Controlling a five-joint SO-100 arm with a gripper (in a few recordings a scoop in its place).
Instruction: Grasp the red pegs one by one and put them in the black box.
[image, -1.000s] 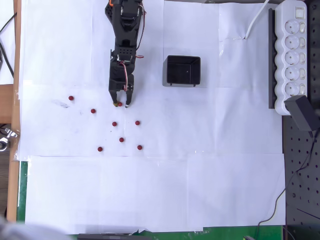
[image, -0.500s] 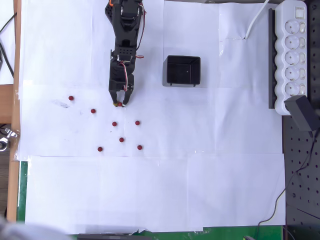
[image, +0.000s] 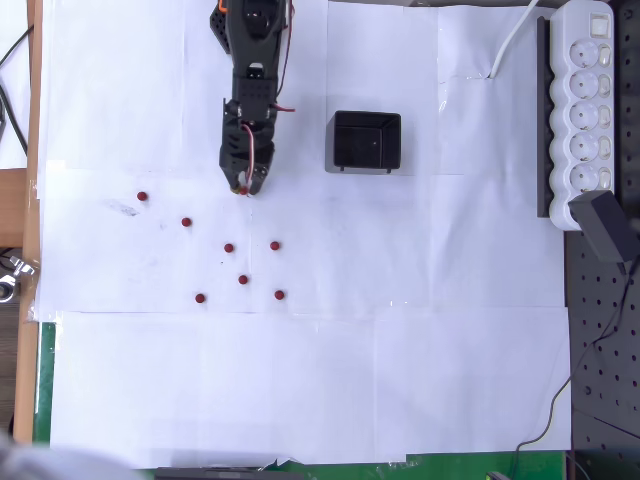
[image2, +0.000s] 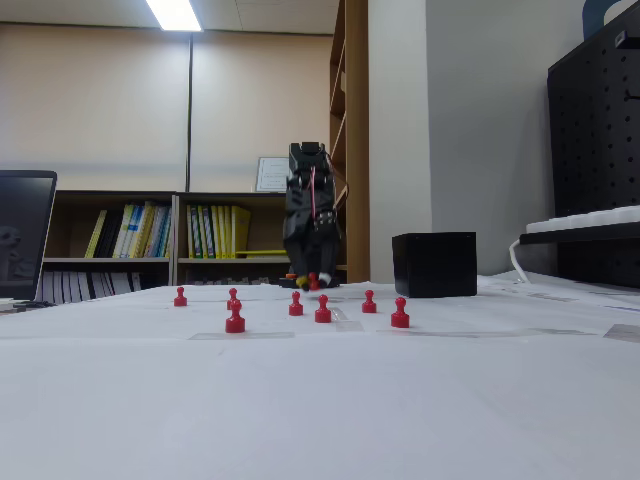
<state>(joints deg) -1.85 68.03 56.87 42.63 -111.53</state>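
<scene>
nearest the low fixed camera, white paper (image2: 320, 400) covers the table, and on it stand seven loose red pegs. in that view the closest are one at the left (image2: 235, 319) and one at the right (image2: 400, 313), then a middle pair (image2: 322, 310) and (image2: 296, 304), another to the right (image2: 369, 302), and the two furthest back at the left, (image2: 232, 299) and (image2: 180, 297). from overhead the same seven lie scattered left of centre: the bottom row (image: 201, 298) and (image: 279, 295), one just above them (image: 243, 280), a pair higher up (image: 229, 248) and (image: 275, 245), then (image: 186, 222) and (image: 142, 196) trailing off to the upper left. all stand apart from one another.

behind them the black arm (image: 250, 80) reaches down from the top edge of the overhead view. its gripper (image: 243, 188) hangs above the sheet with the jaws nearly together, pinching an eighth peg (image2: 312, 281) at the tips; the fixed view shows that red peg clear of the paper between the fingers (image2: 300, 282).

further back and to the right sits the black box (image: 364, 141), well apart from the gripper and from every loose peg. its inside looks dark and glossy, and i cannot tell whether anything lies in it.

at the right edge of the overhead view a white power strip (image: 587, 105) lies along a black rail. bookshelves (image2: 150, 235) line the far wall in the fixed view.
</scene>
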